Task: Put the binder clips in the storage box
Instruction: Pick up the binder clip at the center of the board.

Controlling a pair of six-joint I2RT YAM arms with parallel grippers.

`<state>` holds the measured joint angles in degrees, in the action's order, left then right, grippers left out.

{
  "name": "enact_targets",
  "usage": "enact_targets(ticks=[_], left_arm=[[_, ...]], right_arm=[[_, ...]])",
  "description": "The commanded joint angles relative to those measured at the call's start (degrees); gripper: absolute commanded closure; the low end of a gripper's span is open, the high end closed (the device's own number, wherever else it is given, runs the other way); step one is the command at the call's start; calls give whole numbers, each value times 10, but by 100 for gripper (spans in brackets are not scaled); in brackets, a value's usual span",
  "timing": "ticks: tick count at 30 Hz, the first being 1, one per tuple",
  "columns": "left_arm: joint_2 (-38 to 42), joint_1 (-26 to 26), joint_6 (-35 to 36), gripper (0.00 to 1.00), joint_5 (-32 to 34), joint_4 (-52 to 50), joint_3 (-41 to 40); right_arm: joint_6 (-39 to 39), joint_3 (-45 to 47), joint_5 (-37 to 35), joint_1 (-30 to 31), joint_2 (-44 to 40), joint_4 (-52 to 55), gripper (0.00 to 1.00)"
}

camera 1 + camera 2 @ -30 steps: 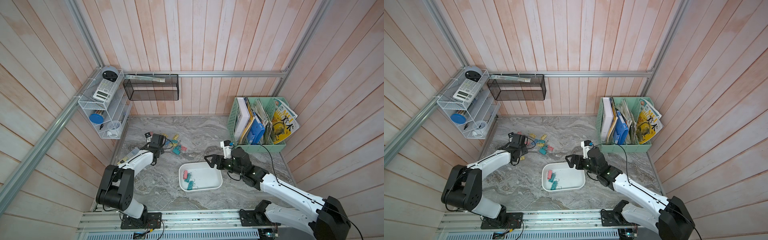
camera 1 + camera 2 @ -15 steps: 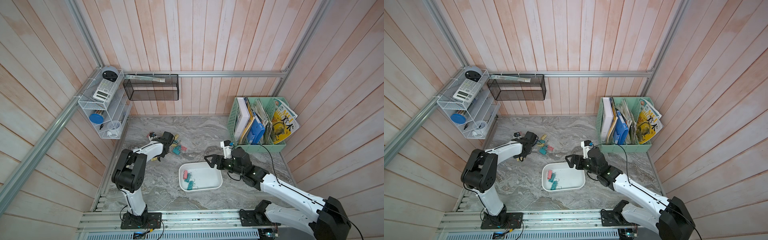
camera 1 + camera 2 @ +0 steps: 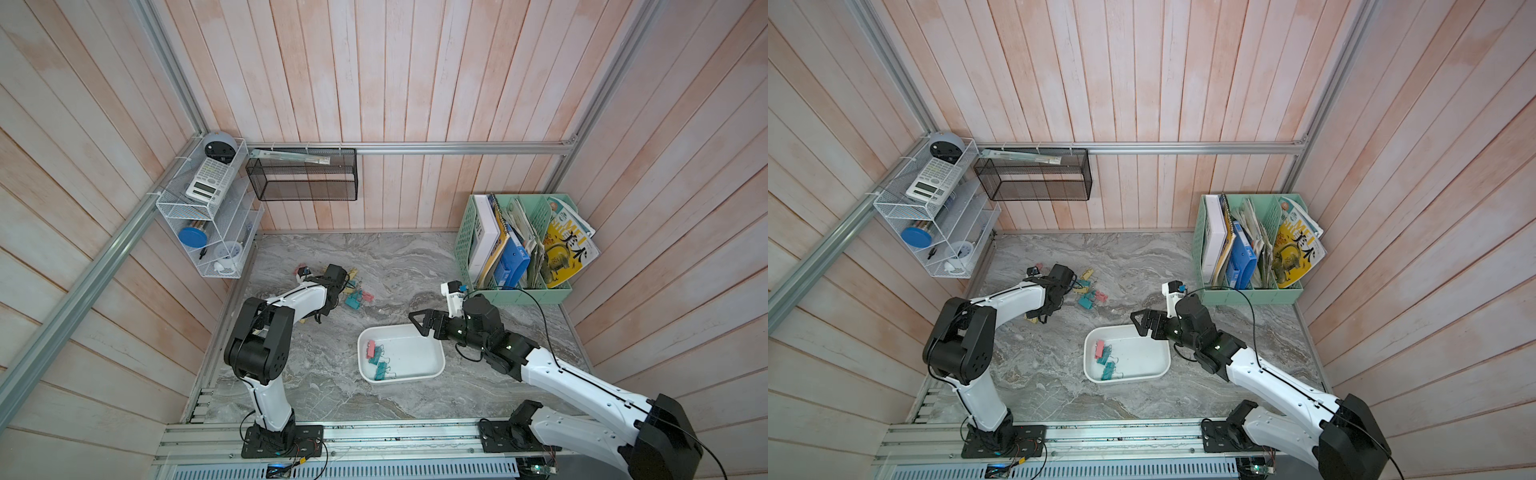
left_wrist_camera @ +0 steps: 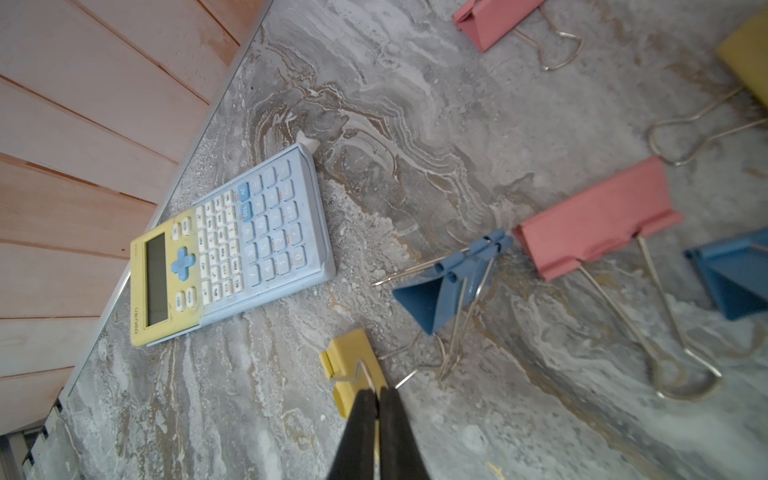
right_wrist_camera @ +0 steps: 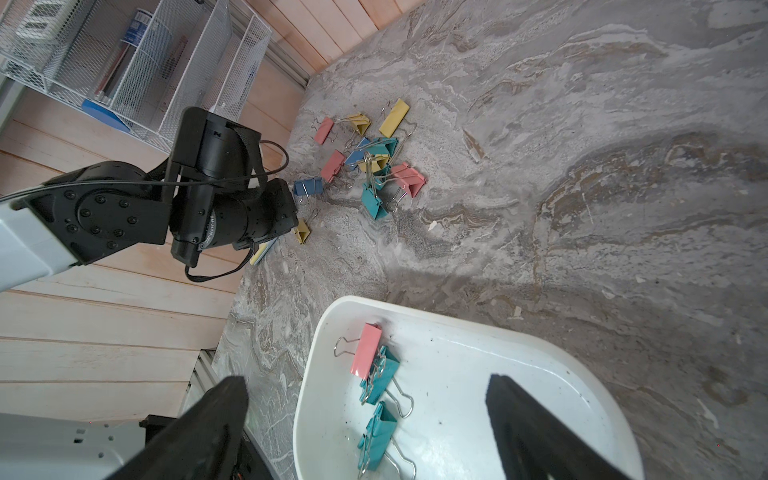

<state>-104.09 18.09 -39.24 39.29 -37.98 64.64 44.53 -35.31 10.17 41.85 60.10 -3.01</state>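
Left wrist view: your left gripper (image 4: 377,399) pinched the wire handle of a yellow binder clip (image 4: 348,365), jaws pressed together, a calculator (image 4: 232,245) lying beyond the fingertips; in both top views the outstretched, low left arm (image 3: 299,297) hid this pinch. Right wrist view: your right gripper (image 5: 365,380) hovered spread wide above the storage box (image 5: 540,353), which held one pink and two teal clips. Loose binder clips (image 5: 374,166) lay just beside the left gripper.

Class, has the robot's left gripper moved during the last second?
Yes. In a top view the black left wrist has shifted away from the white wire wall shelf, toward the loose pastel binder clips.
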Motion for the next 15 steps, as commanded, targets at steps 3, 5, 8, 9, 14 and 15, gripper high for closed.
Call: enact_targets(ticks=[3, 5, 8, 9, 14, 15], left_arm=[[66, 6, 32, 100, -29, 1, -10], [107, 23, 63, 100, -49, 1, -13], [178, 73, 95, 100, -83, 8, -18], [201, 95, 96, 100, -84, 8, -19], [281, 254, 95, 100, -81, 2, -2], [287, 290, 92, 100, -72, 1, 2]], right_arm=[[-8, -8, 2, -6, -15, -3, 3], [14, -2, 22, -28, -12, -15, 2], [68, 12, 103, -97, 12, -56, 2], [83, 16, 126, -118, 20, -70, 2], [101, 20, 162, -181, 26, -72, 2], [98, 21, 162, -187, 22, -67, 2]])
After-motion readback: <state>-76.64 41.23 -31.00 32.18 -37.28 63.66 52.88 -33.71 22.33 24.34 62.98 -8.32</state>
